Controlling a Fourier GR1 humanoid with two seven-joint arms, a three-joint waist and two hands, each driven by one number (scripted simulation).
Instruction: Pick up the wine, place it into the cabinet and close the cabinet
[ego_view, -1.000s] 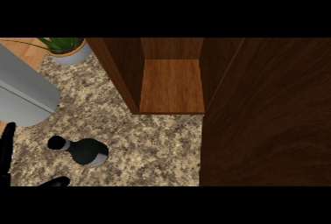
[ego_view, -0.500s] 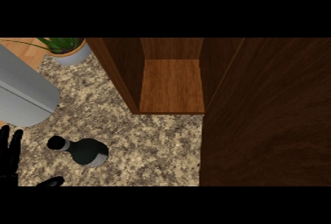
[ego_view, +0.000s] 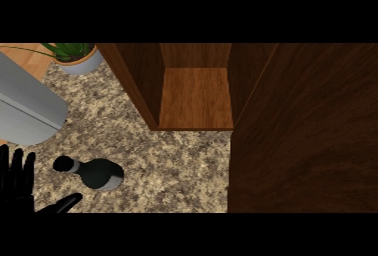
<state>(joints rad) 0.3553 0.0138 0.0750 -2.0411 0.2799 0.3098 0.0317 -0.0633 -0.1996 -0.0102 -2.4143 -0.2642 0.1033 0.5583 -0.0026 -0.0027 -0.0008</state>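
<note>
The wine bottle (ego_view: 94, 173) is dark, seen from above, standing on the speckled granite counter (ego_view: 177, 165) at lower left. My left hand (ego_view: 16, 182) is at the left edge beside it, open, fingers straight up and thumb pointing toward the bottle, a small gap between them. The wooden cabinet (ego_view: 196, 97) stands behind, open, its bare shelf showing. Its open door (ego_view: 306, 135) fills the right side of the view. My right hand does not show.
A grey rounded appliance (ego_view: 26, 107) stands at the left, behind my hand. A potted plant (ego_view: 77, 56) sits at the back left corner. Bare counter lies between the bottle and the cabinet's front edge.
My left hand has moved further into view at the left edge, fingers now nearer the bottle. The bottle and cabinet have not moved.
</note>
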